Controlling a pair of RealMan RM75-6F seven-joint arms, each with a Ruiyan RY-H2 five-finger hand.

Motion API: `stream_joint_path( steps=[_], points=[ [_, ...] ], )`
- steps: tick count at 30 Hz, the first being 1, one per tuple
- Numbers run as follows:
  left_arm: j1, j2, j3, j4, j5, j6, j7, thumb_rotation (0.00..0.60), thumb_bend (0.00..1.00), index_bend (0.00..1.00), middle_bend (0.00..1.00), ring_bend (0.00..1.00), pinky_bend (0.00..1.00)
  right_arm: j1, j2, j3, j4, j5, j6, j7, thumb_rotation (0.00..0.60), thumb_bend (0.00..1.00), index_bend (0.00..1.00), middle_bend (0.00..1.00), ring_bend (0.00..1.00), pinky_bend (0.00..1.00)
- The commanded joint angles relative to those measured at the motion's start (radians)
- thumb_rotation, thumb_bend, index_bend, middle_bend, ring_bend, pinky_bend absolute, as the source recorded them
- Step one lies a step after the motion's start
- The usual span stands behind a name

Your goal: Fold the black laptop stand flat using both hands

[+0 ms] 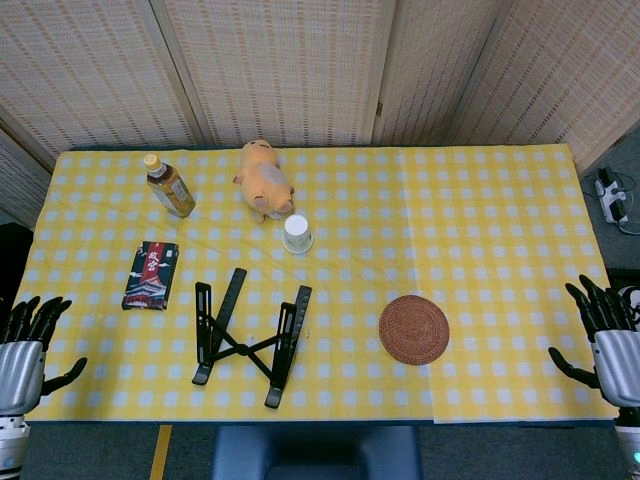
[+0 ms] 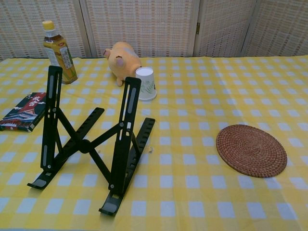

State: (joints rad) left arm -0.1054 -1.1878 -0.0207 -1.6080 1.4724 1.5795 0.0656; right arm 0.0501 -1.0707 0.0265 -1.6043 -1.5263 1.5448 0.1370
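Observation:
The black laptop stand (image 1: 248, 338) stands unfolded near the table's front edge, left of centre. In the chest view the laptop stand (image 2: 91, 139) has its two rails raised and its cross braces spread. My left hand (image 1: 27, 350) hangs open off the table's left front corner, well left of the stand. Off the table's right front corner my right hand (image 1: 608, 336) is open too, far from the stand. Neither hand touches anything, and neither shows in the chest view.
A dark snack packet (image 1: 151, 274) lies left of the stand. Behind it are a tea bottle (image 1: 169, 186), a plush pig (image 1: 265, 180) and an upside-down paper cup (image 1: 297, 233). A round woven coaster (image 1: 414, 328) lies to the right. The yellow checked tablecloth (image 1: 480, 220) covers the table.

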Motion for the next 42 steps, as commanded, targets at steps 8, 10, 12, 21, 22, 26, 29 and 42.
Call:
stream_joint_path(
  steps=[8,10,12,21,22,26,29,42],
  points=[
    [-0.02,-0.01,-0.016,-0.019,-0.015,-0.065,-0.005,0.6,0.25,0.19,0.16,0.07,0.07,0.018,0.005,0.013,-0.012,-0.013,-0.029,0.031,0.6,0.29,0.0,0.03,0.06,0.0],
    [-0.025,-0.01,-0.023,-0.017,-0.018,-0.072,-0.001,0.6,0.25,0.19,0.16,0.07,0.07,0.019,0.007,0.016,-0.012,-0.016,-0.028,0.032,0.6,0.29,0.0,0.03,0.07,0.0],
    [-0.032,-0.011,-0.031,-0.015,-0.021,-0.081,0.007,0.6,0.25,0.19,0.16,0.07,0.07,0.022,0.009,0.018,-0.014,-0.018,-0.029,0.034,0.6,0.29,0.0,0.03,0.07,0.0],
    [-0.14,0.008,-0.06,-0.008,0.01,-0.243,-0.208,0.6,0.25,0.18,0.16,0.07,0.11,0.051,0.04,0.037,-0.036,-0.029,-0.055,0.041,0.6,0.29,0.0,0.03,0.07,0.0],
    [-0.154,0.01,-0.062,-0.001,0.011,-0.266,-0.238,0.6,0.25,0.18,0.16,0.07,0.11,0.057,0.043,0.04,-0.038,-0.031,-0.058,0.04,0.6,0.29,0.0,0.03,0.07,0.0],
    [-0.229,0.019,-0.062,0.028,0.029,-0.39,-0.406,0.6,0.25,0.14,0.15,0.07,0.12,0.071,0.052,0.044,-0.047,-0.039,-0.072,0.035,0.6,0.29,0.0,0.03,0.07,0.0],
    [-0.311,0.037,-0.06,0.052,0.047,-0.529,-0.635,0.6,0.25,0.08,0.11,0.05,0.11,0.081,0.06,0.043,-0.056,-0.042,-0.088,0.044,0.6,0.29,0.0,0.03,0.07,0.0],
    [-0.514,-0.028,0.01,0.238,0.197,-0.701,-1.301,0.6,0.24,0.06,0.09,0.05,0.11,0.076,0.058,0.041,-0.04,-0.028,-0.085,0.066,0.6,0.29,0.0,0.03,0.07,0.0]
  ],
)
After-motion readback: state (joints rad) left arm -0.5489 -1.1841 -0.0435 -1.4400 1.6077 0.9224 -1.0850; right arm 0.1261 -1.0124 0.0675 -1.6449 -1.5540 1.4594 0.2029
